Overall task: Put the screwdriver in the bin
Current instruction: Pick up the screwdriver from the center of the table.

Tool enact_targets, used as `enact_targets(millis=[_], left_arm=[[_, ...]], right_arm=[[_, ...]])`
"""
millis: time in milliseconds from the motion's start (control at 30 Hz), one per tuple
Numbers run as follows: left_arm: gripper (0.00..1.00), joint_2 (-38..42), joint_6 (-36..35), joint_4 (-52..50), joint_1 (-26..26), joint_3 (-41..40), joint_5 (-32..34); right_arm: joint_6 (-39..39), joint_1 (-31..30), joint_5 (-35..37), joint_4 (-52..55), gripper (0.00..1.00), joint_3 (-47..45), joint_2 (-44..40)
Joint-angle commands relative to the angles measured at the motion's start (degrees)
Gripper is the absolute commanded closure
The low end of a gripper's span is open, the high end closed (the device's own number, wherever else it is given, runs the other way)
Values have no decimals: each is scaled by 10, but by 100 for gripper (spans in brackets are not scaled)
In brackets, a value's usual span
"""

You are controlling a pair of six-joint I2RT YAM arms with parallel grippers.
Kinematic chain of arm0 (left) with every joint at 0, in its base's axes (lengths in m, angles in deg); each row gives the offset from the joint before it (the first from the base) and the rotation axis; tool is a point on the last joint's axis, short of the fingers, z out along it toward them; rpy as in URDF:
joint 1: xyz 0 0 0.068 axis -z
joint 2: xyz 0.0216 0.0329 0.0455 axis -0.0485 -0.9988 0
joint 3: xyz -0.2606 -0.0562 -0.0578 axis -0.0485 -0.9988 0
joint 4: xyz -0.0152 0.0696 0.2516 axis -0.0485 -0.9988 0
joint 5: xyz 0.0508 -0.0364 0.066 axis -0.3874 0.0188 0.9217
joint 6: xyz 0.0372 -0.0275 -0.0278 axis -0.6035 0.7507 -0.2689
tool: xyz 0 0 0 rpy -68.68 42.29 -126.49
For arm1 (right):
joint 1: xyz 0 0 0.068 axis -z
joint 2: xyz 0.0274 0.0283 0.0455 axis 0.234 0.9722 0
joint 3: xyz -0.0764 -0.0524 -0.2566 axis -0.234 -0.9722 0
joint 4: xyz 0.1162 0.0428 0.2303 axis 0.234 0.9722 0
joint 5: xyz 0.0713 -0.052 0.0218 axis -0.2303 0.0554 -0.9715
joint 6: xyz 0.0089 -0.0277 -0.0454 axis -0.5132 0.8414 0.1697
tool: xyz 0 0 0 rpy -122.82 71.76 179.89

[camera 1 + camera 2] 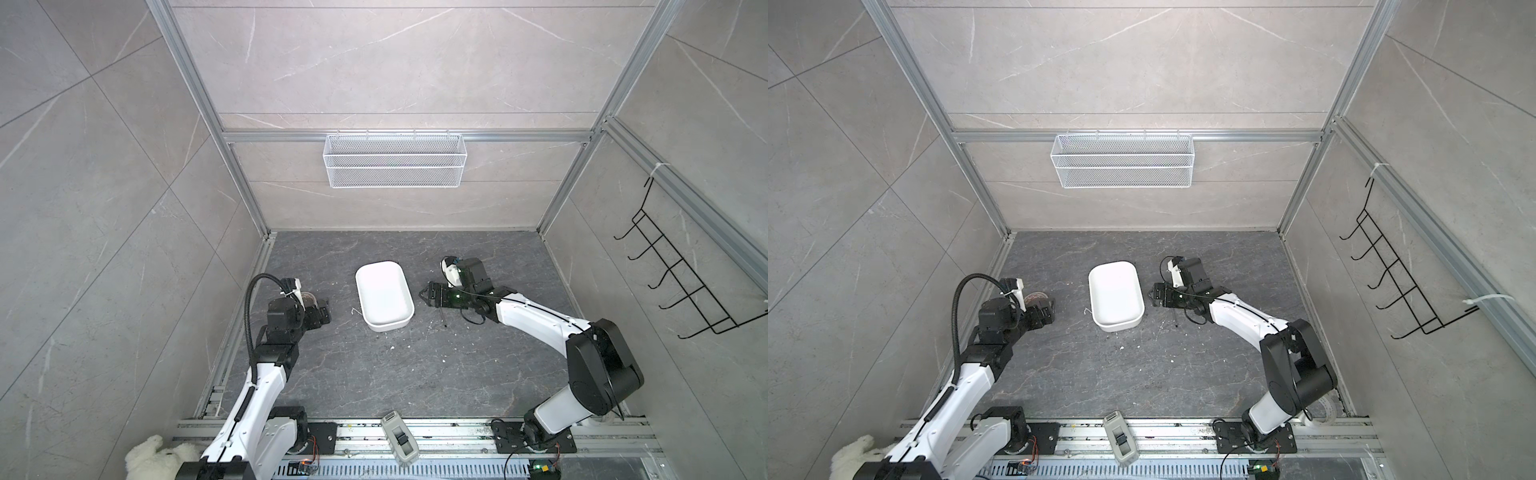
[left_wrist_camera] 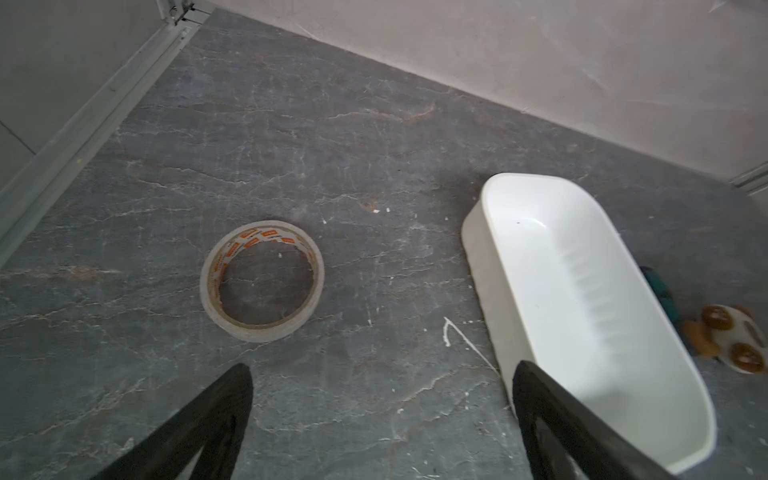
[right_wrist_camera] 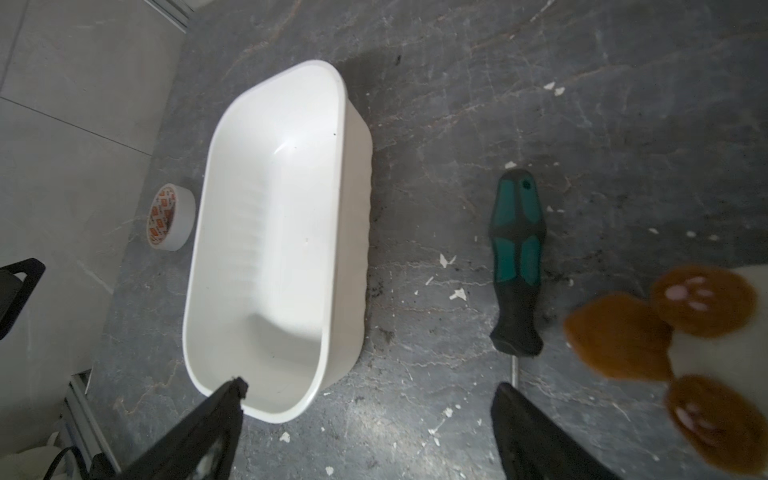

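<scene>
The right gripper [image 3: 370, 386] hangs low over the tabletop [image 3: 457, 124], its two black fingers [image 3: 540, 436] spread wide with nothing between them. Just beyond one fingertip in the right wrist view lies the screwdriver [image 3: 517, 257], flat on the tabletop. Its green-and-black handle is fully in view, and its thin shaft disappears behind that finger. In both top views the arm covers the handle, and only the dark shaft [image 1: 443, 319] shows, pointing toward the near edge. The screwdriver is not in the bin [image 3: 270, 232]. It lies on the bin's right side, apart from it and roughly parallel to its long wall, between the bin and a plush toy [image 3: 698, 340] with brown paws.

The bin, a white tub [image 1: 384, 297], stands upright and empty near the middle of the tabletop, its long sides running from the far edge toward the near edge.

On the bin's other side, toward the left edge, the left gripper [image 2: 382, 368] hovers above the tabletop with its fingers also wide apart and empty. A roll of clear tape [image 2: 257, 332] lies flat just ahead of it, well clear of the bin.

A white mesh basket [image 1: 395, 160] hangs on the back wall, and a black hook rack [image 1: 681, 282] hangs on the right wall
</scene>
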Motion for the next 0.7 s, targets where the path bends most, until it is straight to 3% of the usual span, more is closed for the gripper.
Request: enact_targets(millis=[0,67,167,267,333,667], left_arm=[[0,47,25,-59,11,-11,-59],[0,71,41,-49,12,-42,-43],[0,89,45,-16,12,-72,-79],[0,79,57,-13,12,-76,-73],[0,67,61,-23,12,-68,-56],[0,49,69,-28,12,-61,-36]], right_arm=[[-6,-3,-3,-82,7,-23,-28],[-21,-3,52,-80,7,-25,-19],[-20,2,108,-22,11,16,18],[39,2,88,52,32,86,72],[53,2,86,82,40,112,99],[77,2,153,135,44,173,180]])
